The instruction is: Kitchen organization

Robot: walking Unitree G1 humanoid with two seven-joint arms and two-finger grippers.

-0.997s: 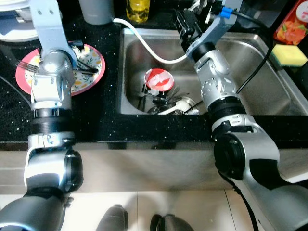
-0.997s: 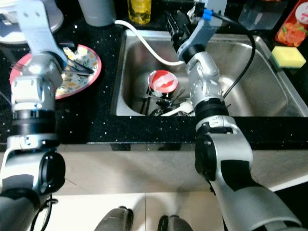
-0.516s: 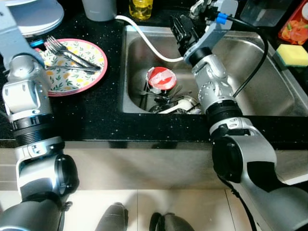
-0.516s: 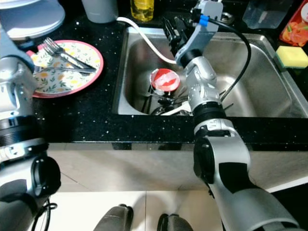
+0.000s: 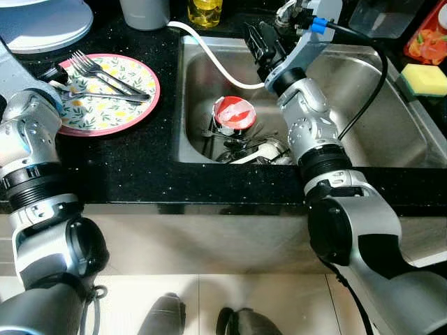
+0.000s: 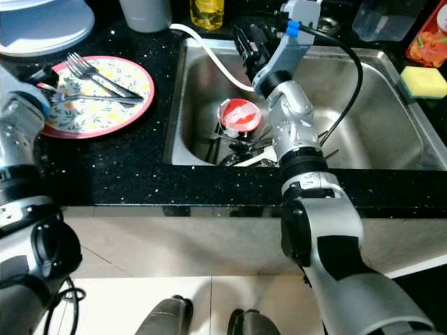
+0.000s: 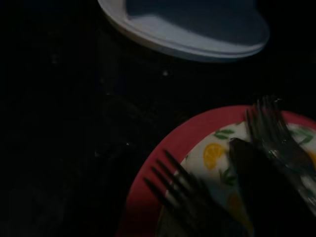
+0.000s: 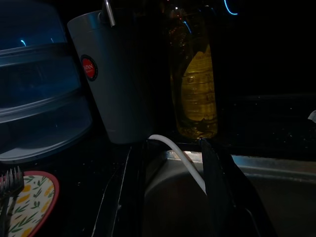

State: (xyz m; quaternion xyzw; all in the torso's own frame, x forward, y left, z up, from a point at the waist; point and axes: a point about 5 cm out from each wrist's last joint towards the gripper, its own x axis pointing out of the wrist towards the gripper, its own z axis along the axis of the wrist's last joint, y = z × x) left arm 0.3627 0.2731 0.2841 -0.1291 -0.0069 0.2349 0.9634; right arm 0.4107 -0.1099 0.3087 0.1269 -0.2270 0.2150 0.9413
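Left eye view shows two forks [image 5: 105, 77] lying on one floral plate [image 5: 133, 105] near the counter's [image 5: 140, 174] left edge, and one red-lidded cup [image 5: 233, 115] among utensils in the sink [image 5: 377, 132]. Right gripper [image 5: 257, 43] hovers at the sink's back rim, fingers [image 8: 217, 197] parted, gripping nothing. Left gripper's state: cannot tell.

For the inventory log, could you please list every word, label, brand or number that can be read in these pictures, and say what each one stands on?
Grey cup: a round red sticker with small white lettering, too small and dark to read.
Yellow bottle: no label can be made out.
Red-lidded container in the sink: white marks on the lid, no readable words.
Red packet at the counter's far right: its print is too blurred to read.
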